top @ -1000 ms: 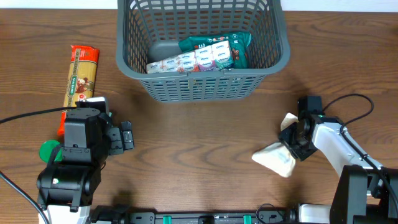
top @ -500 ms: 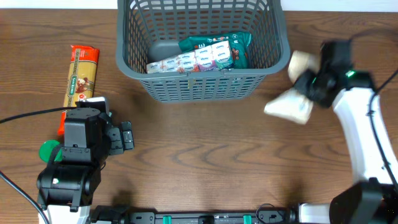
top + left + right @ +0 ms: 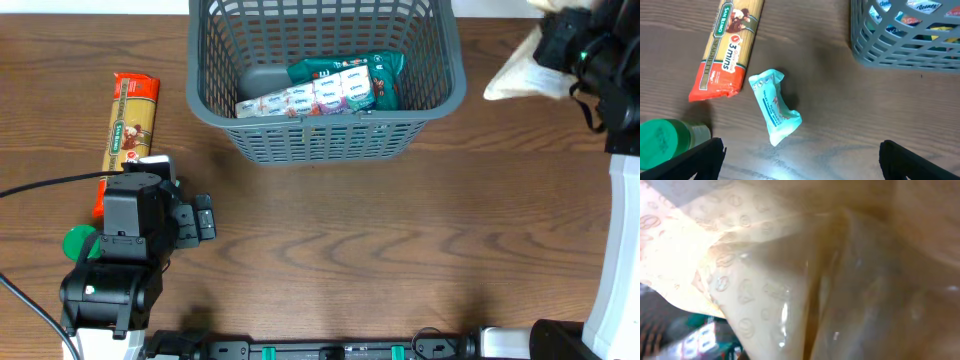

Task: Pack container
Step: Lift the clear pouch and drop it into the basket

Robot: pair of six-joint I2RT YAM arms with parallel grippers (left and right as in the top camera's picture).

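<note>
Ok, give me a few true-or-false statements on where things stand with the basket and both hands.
1. The right hand holds a cream bag beside the basket. True.
2. The spaghetti packet is inside the basket. False: it lies on the table, left of the basket.
3. The left hand is shut on the teal wrapper. False: it is open, and the wrapper lies on the table.
4. Tissue packs lie in the basket. True.

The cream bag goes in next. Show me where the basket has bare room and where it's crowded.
Free: the far half of the basket, between its far wall and the tissue packs. Crowded: along the near wall, where they, the green packet and a grey object lie.
</note>
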